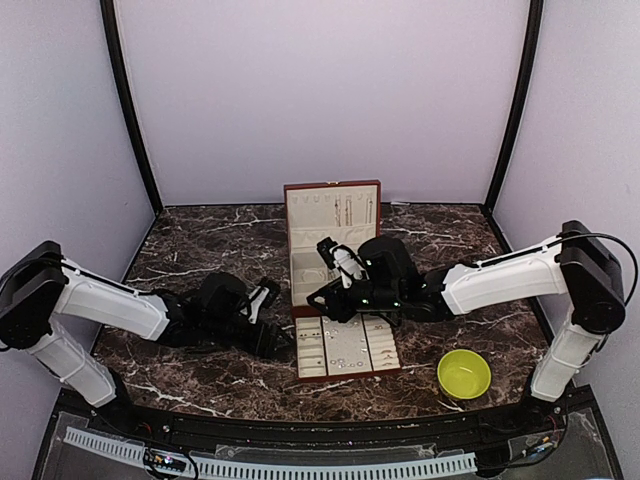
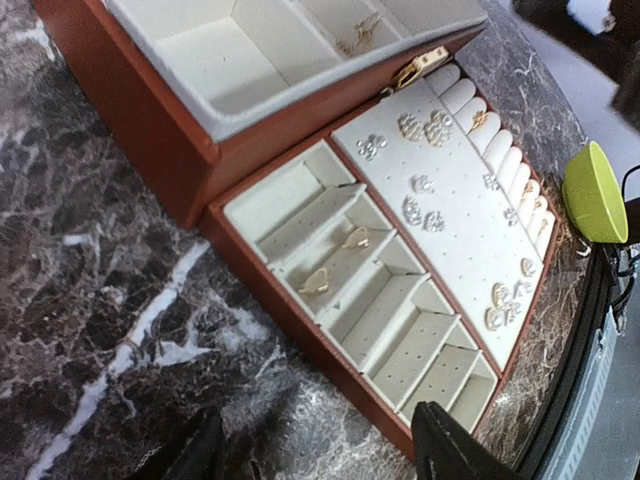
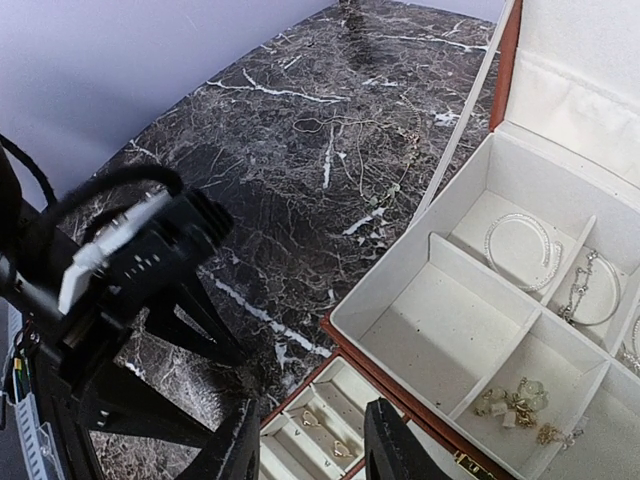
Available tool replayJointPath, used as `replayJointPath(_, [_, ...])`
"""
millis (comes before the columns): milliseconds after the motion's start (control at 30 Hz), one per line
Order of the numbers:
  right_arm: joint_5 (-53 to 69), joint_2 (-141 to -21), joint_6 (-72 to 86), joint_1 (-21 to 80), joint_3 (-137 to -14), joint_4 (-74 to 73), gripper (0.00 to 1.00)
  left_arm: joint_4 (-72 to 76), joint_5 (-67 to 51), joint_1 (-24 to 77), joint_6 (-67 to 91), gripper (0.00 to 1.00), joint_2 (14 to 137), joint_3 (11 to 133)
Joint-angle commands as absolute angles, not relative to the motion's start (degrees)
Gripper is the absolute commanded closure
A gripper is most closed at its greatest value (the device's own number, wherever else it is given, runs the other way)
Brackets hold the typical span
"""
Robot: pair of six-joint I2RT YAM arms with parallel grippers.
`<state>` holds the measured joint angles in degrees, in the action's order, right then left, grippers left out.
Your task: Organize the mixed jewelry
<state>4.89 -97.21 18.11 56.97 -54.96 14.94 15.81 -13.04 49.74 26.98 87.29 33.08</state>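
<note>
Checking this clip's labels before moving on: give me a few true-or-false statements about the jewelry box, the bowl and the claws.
1. The jewelry box stands open. True.
2. The yellow-green bowl sits left of the box. False: it is on the right, near the right arm's base.
3. A bangle lies in a box compartment. True.
4. The right claw grips a chain. False: it is open and holds nothing.
5. The pull-out tray is bare. False: earrings sit on it.

white-shelled left arm (image 1: 110, 300) and right arm (image 1: 500, 280), black joints, black left gripper (image 2: 318, 450) and right gripper (image 3: 305, 445)
</note>
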Motion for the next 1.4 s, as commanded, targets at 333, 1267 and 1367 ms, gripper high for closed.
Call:
replayJointPath(333, [5.90, -99.75, 18.55, 56.60, -57.39, 15.47, 0.62, 3.34, -6.42, 49.96, 28.78, 0.34, 75.85, 29.78])
replayJointPath(1267, [5.45, -100.27, 18.81, 56.59, -57.22, 15.03, 0.62, 7.28, -11.47, 49.98, 27.00, 0.33, 84.15, 32.21])
replayJointPath(1367, [5.38, -100.35, 18.90, 56.60, -57.28, 14.94, 0.62, 7.90, -12.01, 50.00, 26.59, 0.33, 85.31, 32.68])
